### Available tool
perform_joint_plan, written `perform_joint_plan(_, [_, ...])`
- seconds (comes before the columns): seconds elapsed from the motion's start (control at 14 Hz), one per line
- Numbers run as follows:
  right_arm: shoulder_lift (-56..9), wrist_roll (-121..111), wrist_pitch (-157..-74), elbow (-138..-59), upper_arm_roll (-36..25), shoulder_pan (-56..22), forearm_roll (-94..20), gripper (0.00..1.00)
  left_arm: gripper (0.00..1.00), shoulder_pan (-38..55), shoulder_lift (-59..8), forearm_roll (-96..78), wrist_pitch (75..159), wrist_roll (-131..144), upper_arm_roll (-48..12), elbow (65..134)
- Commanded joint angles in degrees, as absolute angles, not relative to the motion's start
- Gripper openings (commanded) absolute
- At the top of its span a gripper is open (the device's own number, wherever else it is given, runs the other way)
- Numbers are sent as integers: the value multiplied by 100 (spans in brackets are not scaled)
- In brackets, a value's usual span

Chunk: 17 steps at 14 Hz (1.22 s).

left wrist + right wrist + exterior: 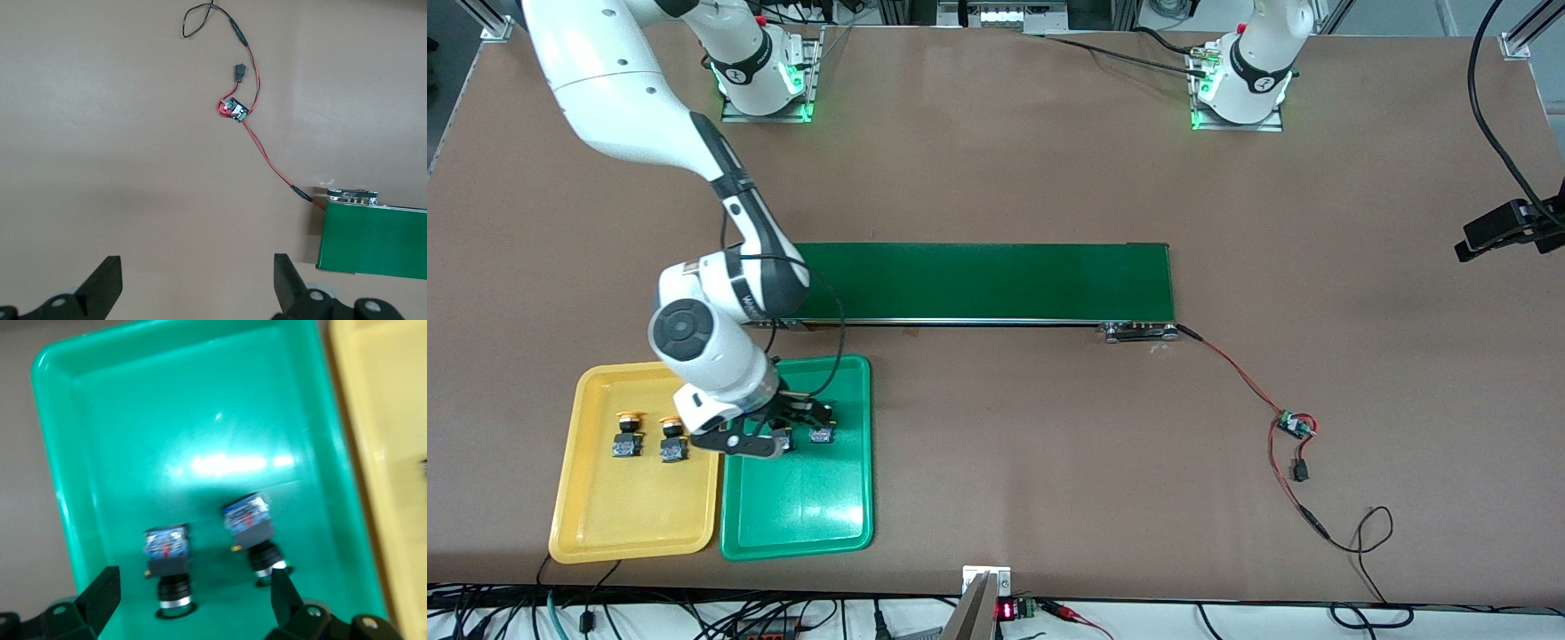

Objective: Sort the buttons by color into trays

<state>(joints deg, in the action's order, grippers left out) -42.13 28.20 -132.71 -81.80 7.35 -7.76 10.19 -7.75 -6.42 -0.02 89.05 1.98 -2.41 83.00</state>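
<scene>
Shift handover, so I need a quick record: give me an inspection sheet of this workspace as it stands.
Surface: brown table.
Job's things: two yellow-capped buttons in the yellow tray; two buttons in the green tray.
Clutter: conveyor belt; small circuit board.
Grippers: right gripper open, over the green tray's buttons; left gripper open, waiting over bare table.
Cables: red-black wire from belt to board.
Surroundings: black gripper at the left arm's end.
</scene>
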Motion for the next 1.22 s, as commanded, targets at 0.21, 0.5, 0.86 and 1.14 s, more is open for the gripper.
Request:
perform_joint_plan(0.21, [-2606,1217,-10962,-8059,818,147,189,100,100,-782,-598,-105,8965,158,-308,8350])
perform_joint_plan(0.5, [-1103,678,-9741,-8752,809,772,-88,100,100,-730,-598,-97,8965,158,-316,8341])
perform_joint_plan(0.86, [199,-228,-9000,-9805,563,1107,-52,100,100,-721,-598,-97,8974,158,-316,8332])
perform_joint_plan(1.14, [141,-167,-8974,-9872,501,1072,-62,100,100,-721,-598,-88,8982,158,-316,8323])
